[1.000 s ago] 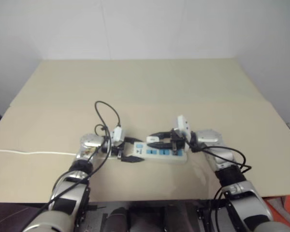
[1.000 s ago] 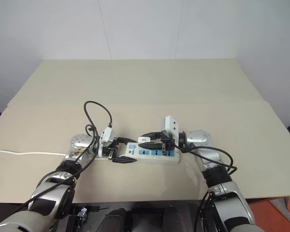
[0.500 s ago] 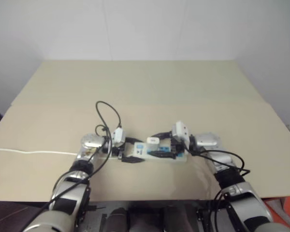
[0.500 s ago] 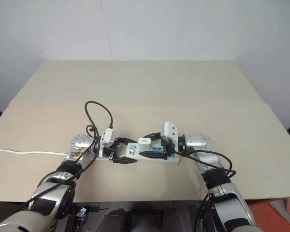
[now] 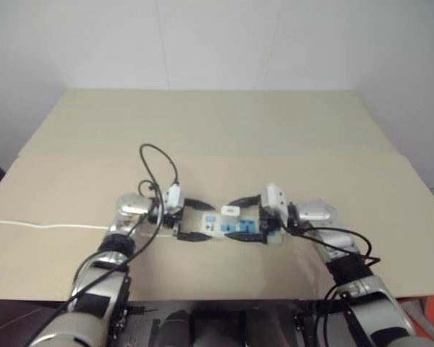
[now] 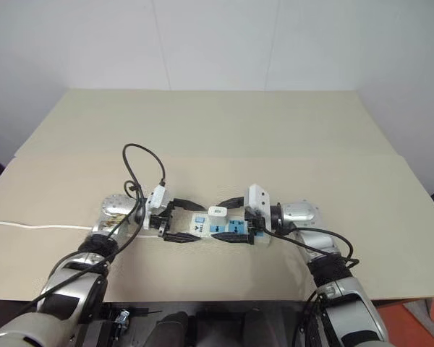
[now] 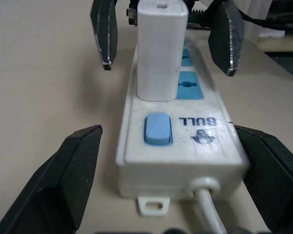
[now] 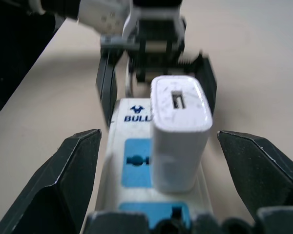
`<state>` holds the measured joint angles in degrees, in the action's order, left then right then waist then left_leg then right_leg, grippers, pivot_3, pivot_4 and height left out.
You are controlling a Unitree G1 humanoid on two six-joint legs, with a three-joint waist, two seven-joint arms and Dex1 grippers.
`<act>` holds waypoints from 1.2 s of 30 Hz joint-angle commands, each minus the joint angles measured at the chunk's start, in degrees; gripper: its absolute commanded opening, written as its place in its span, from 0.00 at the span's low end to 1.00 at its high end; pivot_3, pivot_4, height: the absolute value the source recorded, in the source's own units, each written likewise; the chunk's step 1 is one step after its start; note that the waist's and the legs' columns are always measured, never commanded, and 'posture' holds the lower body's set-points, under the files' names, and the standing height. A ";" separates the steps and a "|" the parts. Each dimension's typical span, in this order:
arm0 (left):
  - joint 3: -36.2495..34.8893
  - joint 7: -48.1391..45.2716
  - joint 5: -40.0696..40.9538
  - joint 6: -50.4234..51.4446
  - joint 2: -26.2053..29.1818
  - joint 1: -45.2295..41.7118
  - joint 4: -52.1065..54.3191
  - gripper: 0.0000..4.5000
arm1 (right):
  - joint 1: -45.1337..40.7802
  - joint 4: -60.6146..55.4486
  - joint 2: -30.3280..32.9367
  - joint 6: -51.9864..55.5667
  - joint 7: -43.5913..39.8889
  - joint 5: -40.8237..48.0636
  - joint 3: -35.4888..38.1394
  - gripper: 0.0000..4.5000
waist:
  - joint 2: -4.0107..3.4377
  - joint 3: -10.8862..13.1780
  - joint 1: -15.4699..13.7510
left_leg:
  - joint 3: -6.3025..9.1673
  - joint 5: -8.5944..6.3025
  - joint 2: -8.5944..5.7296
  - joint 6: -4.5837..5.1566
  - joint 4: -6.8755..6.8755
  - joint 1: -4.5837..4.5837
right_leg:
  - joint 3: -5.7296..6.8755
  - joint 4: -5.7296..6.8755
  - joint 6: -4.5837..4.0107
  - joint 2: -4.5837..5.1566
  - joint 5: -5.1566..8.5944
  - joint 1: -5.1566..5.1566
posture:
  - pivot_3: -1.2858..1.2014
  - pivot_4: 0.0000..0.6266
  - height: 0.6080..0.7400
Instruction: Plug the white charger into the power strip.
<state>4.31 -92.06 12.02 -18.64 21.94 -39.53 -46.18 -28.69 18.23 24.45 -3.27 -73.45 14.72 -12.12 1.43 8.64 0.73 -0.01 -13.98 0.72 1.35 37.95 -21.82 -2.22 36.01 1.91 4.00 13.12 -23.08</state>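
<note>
Both grippers had let go since a second earlier — left gripper and right gripper now flanked the long white power strip on the beige tabletop, jaws spread wide. Upright in its first socket, apparently fully seated, stood the small white cube charger.

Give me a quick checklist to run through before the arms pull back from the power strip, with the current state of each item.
1. White charger stands upright in the socket next to the switch of the power strip: ok.
2. Charger pushed fully home, base flush with the strip: looks seated in both wrist views, but pin depth cannot tell.
3. Left gripper open, fingers apart on both sides of the strip's switch end: ok.
4. Right gripper open, fingers clear of the charger: ok.
5. Strip lying flat on the table: ok.
6. Strip's cord running off to the robot's left, passing between the left gripper's open fingers and under that gripper: ok.
</note>
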 commanded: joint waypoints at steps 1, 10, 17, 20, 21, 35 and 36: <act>3.72 -0.44 7.77 12.00 8.41 4.33 15.60 1.00 | 2.05 -1.84 2.67 0.84 0.30 -0.03 1.73 1.00 | 0.00 0.00 0.15 | 0.02 0.00 0.01 0.00 0.00 -0.03 | -0.01 0.01 0.00 -0.01 0.00 -0.03 | 0.52 0.24 1.00; -4.80 0.04 12.75 18.43 23.31 16.42 26.95 1.00 | 10.06 -12.77 21.44 1.23 -7.71 7.79 14.34 1.00 | -0.07 0.08 -0.16 | 0.00 0.00 0.08 0.00 -0.09 -0.02 | -0.05 -0.04 -0.05 0.09 0.05 -0.13 | 0.52 0.24 1.00; -8.05 1.27 12.83 20.22 24.75 19.79 27.30 1.00 | 17.80 -16.72 31.54 4.03 -10.61 12.16 23.06 1.00 | -0.07 0.08 -0.03 | -0.15 -0.01 0.09 0.00 -0.10 0.08 | -0.05 -0.04 -0.08 0.05 0.08 -0.06 | 0.52 0.24 1.00; -7.36 1.23 12.27 20.39 24.32 20.44 27.72 1.00 | 21.47 -19.63 33.02 5.57 -9.46 12.63 25.45 1.00 | -0.06 0.09 0.04 | -0.16 -0.01 0.09 0.00 -0.10 0.03 | -0.07 -0.04 -0.09 0.01 0.09 -0.10 | 0.52 0.24 1.00; -7.27 1.28 12.52 20.76 24.00 20.62 28.26 1.00 | 22.41 -20.13 33.26 5.86 -9.02 12.74 26.22 1.00 | -0.06 0.09 0.05 | -0.17 -0.01 0.09 0.00 -0.10 0.02 | -0.08 -0.04 -0.09 0.02 0.09 -0.11 | 0.52 0.24 1.00; -8.28 4.55 13.67 27.88 25.51 22.00 38.52 1.00 | 23.74 -18.40 35.12 7.18 -8.04 11.85 29.52 1.00 | -0.04 0.10 0.06 | -0.17 -0.01 0.11 0.01 -0.10 0.00 | -0.10 -0.07 -0.08 0.01 0.09 -0.11 | 0.52 0.24 1.00; -8.58 5.05 14.04 28.42 25.53 22.08 39.14 1.00 | 23.25 -18.03 35.11 7.05 -7.89 11.67 29.31 1.00 | -0.04 0.10 0.05 | -0.18 -0.01 0.12 0.01 -0.10 0.00 | -0.12 -0.06 -0.08 0.00 0.09 -0.11 | 0.52 0.24 1.00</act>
<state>-1.97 -87.82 24.50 8.86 46.51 -17.34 -9.45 -4.50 0.07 59.18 4.57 -81.73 26.05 15.61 1.39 8.74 0.78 -0.18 -13.99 0.84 1.36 37.85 -21.82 -2.33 35.95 1.82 4.00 13.21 -23.19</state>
